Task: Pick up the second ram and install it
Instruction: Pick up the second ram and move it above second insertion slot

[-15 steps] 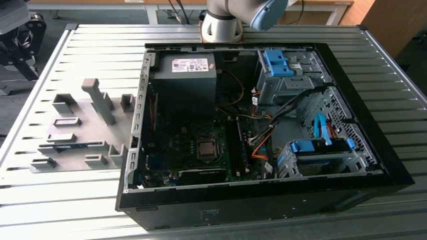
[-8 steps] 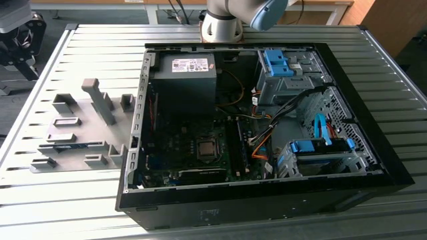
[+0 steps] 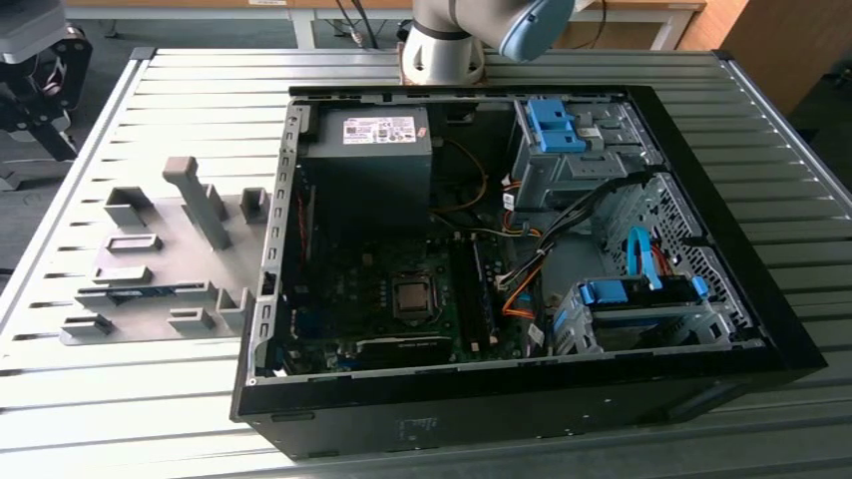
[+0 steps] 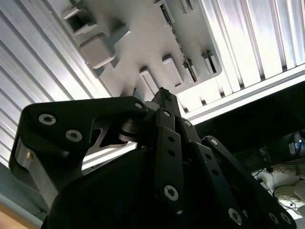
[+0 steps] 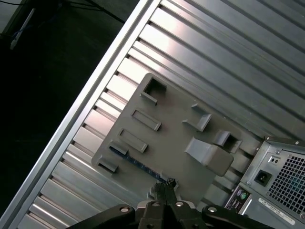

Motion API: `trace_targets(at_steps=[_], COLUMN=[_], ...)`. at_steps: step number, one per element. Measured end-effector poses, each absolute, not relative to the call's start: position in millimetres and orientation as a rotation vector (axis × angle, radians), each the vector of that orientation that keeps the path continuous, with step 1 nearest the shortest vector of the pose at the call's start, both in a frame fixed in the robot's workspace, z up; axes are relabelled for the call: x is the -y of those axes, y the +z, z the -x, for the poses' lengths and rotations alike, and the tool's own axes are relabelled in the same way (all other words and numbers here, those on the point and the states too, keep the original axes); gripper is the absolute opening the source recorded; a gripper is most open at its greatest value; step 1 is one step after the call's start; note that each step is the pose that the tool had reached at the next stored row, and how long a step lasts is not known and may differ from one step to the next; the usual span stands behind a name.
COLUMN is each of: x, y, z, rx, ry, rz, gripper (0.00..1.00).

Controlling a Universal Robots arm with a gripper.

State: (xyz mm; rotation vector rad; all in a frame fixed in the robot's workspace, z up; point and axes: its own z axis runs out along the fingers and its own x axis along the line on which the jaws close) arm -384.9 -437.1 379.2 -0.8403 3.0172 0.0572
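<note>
Pincer: clenched. In both wrist views my two black fingers meet at their tips with no gap that I can make out, and nothing is held between them. The tips touch nothing; they hang in the air over the flat grey plastic fixture plate, clear of its surface.

Second ram: a long, thin blue circuit-board stick. It lies on edge in a narrow slot of that plate, towards the plate's front side in the exterior view. In the first wrist view my fingertips line up near one end of the stick, but apart from it. In the exterior view the same blue stick sits low in the plate.

Surroundings: the plate rests on a ribbed aluminium table, just beside the open black desktop computer case, on the exterior view's left of it. The case lies with its green motherboard exposed.
</note>
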Motion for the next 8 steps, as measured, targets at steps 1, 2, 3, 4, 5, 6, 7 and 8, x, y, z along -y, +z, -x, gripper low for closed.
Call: trace_targets(at_steps=[1, 2, 3, 4, 5, 6, 7, 8], x=[437.1, 437.1, 437.1, 437.1, 437.1, 437.1, 437.1, 437.1], y=[379.2, 379.1, 379.1, 379.1, 379.1, 379.1, 379.1, 379.1], z=[384.9, 384.9, 384.9, 384.9, 384.9, 384.9, 384.9, 384.9], rx=[-3.015, -3.013, -3.01, -3.006, -3.001, -2.995, -2.988, -2.981], ry=[0.057, 0.057, 0.057, 0.057, 0.058, 0.058, 0.058, 0.058], rz=[0.847, 0.856, 0.866, 0.881, 0.9, 0.921, 0.943, 0.965], gripper=[0.11, 0.11, 0.11, 0.11, 0.11, 0.11, 0.11, 0.11])
